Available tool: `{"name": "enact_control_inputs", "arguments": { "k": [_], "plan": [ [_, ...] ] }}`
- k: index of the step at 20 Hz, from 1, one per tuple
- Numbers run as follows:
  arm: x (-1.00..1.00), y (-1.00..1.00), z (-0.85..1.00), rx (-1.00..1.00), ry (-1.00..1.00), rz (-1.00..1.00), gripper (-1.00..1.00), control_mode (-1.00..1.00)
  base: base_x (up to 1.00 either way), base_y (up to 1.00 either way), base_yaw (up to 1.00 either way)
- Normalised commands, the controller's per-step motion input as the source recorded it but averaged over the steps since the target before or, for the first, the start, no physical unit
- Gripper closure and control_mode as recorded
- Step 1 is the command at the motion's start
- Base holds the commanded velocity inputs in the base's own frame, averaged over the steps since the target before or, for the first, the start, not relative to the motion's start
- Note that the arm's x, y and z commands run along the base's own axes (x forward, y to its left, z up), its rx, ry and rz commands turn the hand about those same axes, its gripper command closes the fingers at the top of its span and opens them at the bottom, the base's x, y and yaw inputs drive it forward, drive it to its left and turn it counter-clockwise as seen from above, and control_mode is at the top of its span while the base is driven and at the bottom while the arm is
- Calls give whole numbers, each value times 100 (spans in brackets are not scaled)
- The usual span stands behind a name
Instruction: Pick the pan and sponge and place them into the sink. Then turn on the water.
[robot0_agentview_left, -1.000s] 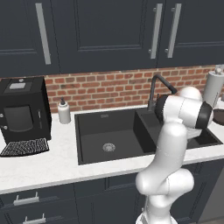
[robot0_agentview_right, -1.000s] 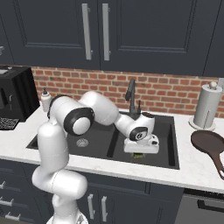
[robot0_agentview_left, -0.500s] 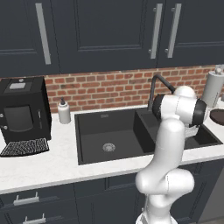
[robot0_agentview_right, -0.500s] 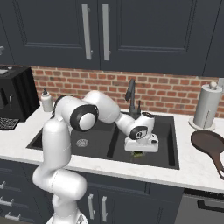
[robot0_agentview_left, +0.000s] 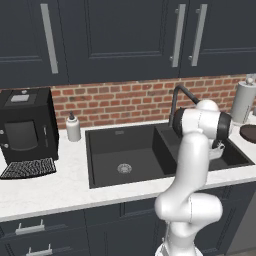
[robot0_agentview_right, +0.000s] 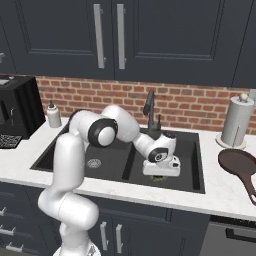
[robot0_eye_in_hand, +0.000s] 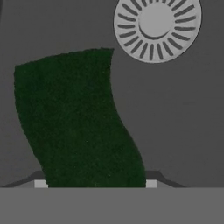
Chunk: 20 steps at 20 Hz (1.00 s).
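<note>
Since the earlier frames the arm is barely shifting, its elbow swinging slightly while the tool is staying low in the right basin of the sink. The tool is gripping the sponge, jaws partly closed on it, green scrub side facing the hand camera, just beside the round silver drain. The pan is lying on the counter, right of the sink, near the paper towel roll.
</note>
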Motion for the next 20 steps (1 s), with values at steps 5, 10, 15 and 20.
{"name": "enact_control_inputs", "arguments": {
  "k": [5, 10, 15, 20],
  "plan": [
    [11, 0, -28, 0, 0, 0, 100, -100, 0, 0, 0],
    [8, 0, -19, 0, 0, 0, 100, -100, 0, 0, 0],
    [1, 0, -19, 0, 0, 0, 100, -100, 0, 0, 0],
    [0, 0, -18, 0, 0, 0, 100, -100, 0, 0, 0]
  ]
}}
